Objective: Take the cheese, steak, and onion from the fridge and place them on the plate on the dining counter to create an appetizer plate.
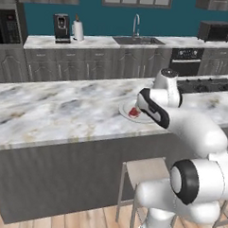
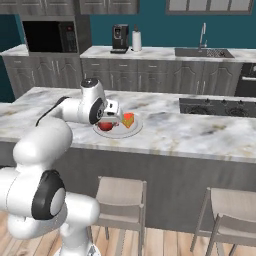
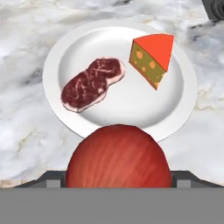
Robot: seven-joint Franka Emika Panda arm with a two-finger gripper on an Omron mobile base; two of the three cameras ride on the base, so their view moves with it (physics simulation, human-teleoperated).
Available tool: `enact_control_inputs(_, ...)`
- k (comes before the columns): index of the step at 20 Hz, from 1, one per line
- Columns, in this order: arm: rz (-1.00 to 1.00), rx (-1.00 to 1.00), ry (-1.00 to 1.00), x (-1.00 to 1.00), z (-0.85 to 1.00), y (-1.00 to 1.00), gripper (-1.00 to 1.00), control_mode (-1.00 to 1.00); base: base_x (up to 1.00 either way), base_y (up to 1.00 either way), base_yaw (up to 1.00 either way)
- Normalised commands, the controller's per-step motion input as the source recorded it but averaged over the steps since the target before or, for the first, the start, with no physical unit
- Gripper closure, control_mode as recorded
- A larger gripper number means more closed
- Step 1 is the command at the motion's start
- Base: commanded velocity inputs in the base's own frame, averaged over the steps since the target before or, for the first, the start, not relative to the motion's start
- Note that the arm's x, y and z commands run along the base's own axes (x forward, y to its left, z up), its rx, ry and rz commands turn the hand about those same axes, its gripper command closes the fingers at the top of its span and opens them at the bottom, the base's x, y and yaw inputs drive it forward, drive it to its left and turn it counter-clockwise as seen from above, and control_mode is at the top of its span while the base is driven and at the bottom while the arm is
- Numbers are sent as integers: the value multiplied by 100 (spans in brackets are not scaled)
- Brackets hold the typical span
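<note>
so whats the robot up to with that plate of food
The robot arm is putting together an appetizer plate on the marble dining counter. The steak and the cheese wedge already lie apart on the round plate. The gripper hangs over the near rim of the plate with the red onion between its widely spread fingers. The onion is gripped, not resting on the plate.
</note>
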Motion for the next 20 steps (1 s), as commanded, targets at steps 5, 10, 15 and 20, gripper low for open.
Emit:
enact_control_inputs(5, 0, 0, 0, 60, -29, -22, 100, -100, 0, 0, 0)
enact_control_inputs(10, 0, 0, 0, 68, -28, -11, 100, -100, 0, 0, 0)
enact_control_inputs(15, 0, 0, 0, 62, -31, 0, 100, -100, 0, 0, 0)
enact_control_inputs(20, 0, 0, 0, 54, -33, 0, -100, -100, 0, 0, 0)
